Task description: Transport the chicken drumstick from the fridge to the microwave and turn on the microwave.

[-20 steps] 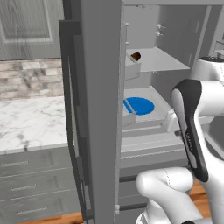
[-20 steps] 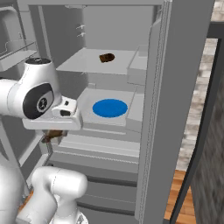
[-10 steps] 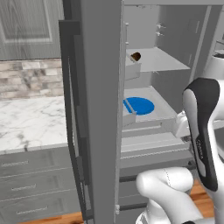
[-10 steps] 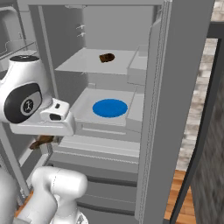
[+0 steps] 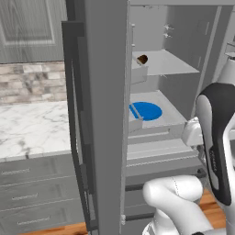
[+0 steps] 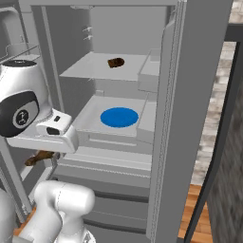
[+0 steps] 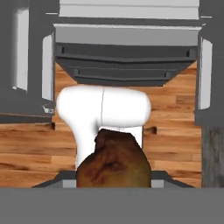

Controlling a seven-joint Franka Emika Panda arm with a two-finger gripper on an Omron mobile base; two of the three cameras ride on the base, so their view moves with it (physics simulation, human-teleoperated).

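The chicken drumstick (image 7: 114,162), a knobbly brown-tan lump, sits low in the middle of the hand view, with the wood floor far below it. In the right base view the chicken drumstick (image 6: 39,158) hangs under the white hand, and my gripper (image 6: 48,154) is shut on it, just outside the lower left of the open fridge (image 6: 199,95). The fridge door (image 5: 103,114) stands open in front of the left base view. The microwave is out of view.
A blue plate (image 6: 119,116) lies on the fridge's middle shelf, and a dark brown lump (image 6: 116,62) sits on the upper shelf. A marble counter (image 5: 32,131) with grey drawers runs left of the fridge. Below the hand are the robot's white base and the fridge's drawers (image 7: 122,65).
The hand has drawn back from the fridge shelves, down and toward the robot's body, carrying the drumstick with it. The plate and the shelf lump stay put.
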